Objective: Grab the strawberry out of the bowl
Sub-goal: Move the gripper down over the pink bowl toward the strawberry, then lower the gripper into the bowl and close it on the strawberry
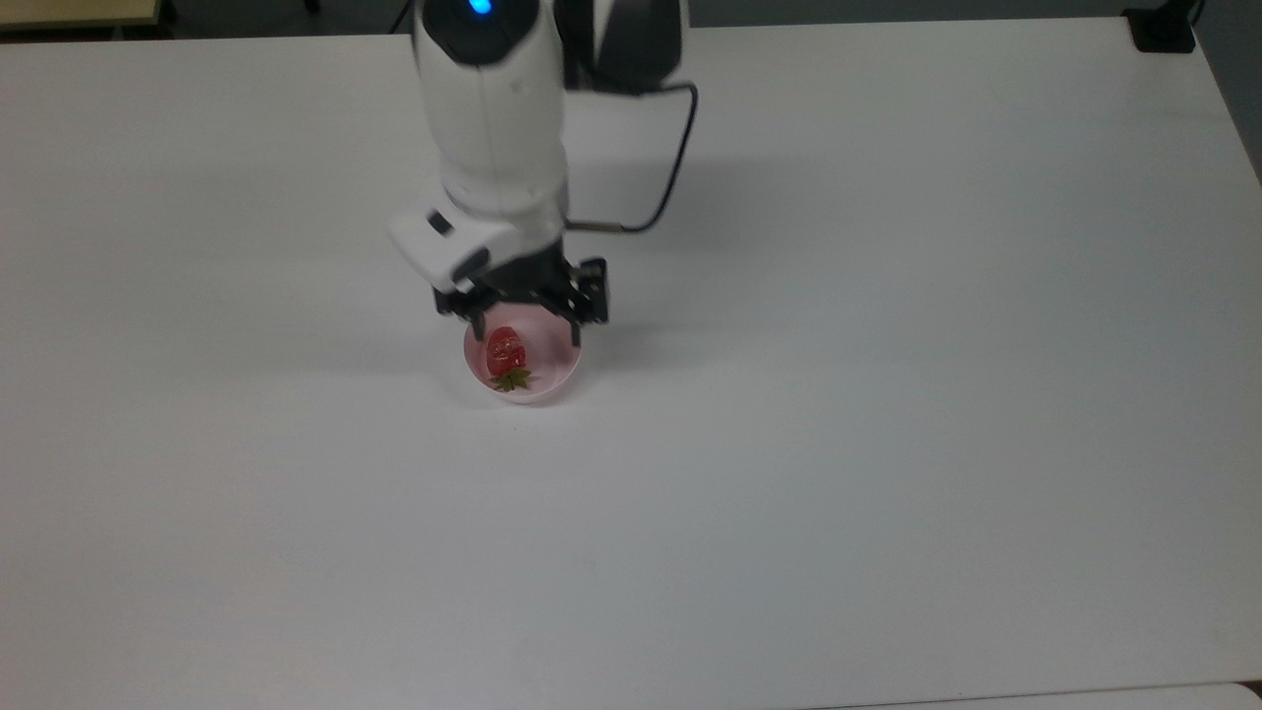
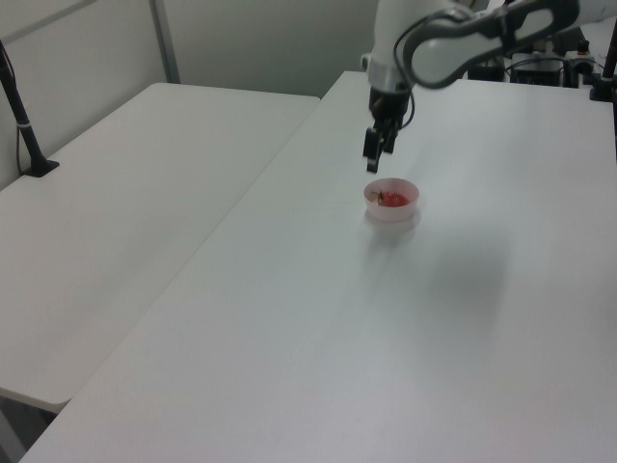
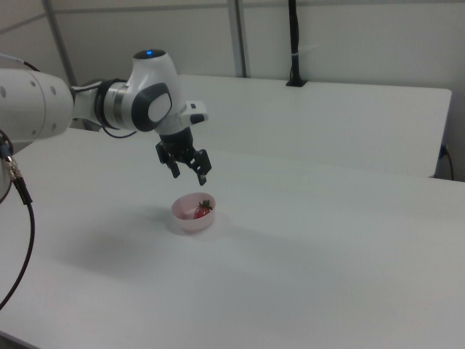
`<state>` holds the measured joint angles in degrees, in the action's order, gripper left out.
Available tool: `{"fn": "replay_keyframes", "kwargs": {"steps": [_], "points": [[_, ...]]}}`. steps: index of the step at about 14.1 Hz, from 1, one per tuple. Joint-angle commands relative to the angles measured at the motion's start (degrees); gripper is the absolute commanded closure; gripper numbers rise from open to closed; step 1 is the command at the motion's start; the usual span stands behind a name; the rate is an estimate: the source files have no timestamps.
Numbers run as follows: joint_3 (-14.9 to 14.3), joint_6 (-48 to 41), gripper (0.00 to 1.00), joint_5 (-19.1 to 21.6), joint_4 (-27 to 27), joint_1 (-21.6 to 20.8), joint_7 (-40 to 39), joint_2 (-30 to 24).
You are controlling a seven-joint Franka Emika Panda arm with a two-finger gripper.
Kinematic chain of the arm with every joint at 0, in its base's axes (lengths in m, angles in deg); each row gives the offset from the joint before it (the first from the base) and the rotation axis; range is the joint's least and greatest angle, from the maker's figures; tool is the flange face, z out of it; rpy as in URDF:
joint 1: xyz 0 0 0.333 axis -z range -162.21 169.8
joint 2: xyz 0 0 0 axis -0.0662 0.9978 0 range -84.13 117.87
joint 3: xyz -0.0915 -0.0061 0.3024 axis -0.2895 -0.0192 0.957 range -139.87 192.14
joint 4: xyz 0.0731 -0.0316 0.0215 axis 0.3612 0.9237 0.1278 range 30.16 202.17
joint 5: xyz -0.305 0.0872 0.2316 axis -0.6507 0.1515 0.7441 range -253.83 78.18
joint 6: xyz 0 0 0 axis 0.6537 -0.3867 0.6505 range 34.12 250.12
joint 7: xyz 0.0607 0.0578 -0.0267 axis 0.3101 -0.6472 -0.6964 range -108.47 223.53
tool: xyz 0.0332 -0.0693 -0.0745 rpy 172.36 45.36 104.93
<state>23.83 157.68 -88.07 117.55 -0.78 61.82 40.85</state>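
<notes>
A small red strawberry (image 1: 506, 352) with a green cap lies inside the pale pink bowl (image 1: 548, 389) near the middle of the white table (image 1: 887, 394). My gripper (image 1: 525, 333) hangs just above the bowl's far rim in the top view, open, with its black fingers spread about as wide as the bowl and nothing between them. In the right view the gripper (image 3: 189, 177) hovers a short way above the bowl (image 3: 183, 222) and the strawberry (image 3: 202, 209). In the left view the gripper (image 2: 371, 164) is above the bowl (image 2: 405, 214) with the strawberry (image 2: 392, 200) in it.
A black cable (image 1: 674, 168) loops from the arm over the table. A black clamp (image 1: 1161, 30) sits at the top view's far right corner. A second white table (image 2: 145, 193) adjoins on the left view's left, with a black post (image 2: 24, 125) on it.
</notes>
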Motion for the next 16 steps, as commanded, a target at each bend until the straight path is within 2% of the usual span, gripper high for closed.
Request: {"fn": "replay_keyframes", "kwargs": {"steps": [1,6,11,16], "points": [[-2.4,0.7,0.12,-0.1,-1.8,-2.5,-0.1,4.3],[-4.5,0.7,0.16,0.4,-1.6,-2.6,-3.8,4.8],[-4.5,0.7,0.25,-0.4,-0.3,-3.0,-4.9,5.3],[-4.5,0.8,0.26,-1.2,-0.3,-3.6,-5.3,7.2]]}}
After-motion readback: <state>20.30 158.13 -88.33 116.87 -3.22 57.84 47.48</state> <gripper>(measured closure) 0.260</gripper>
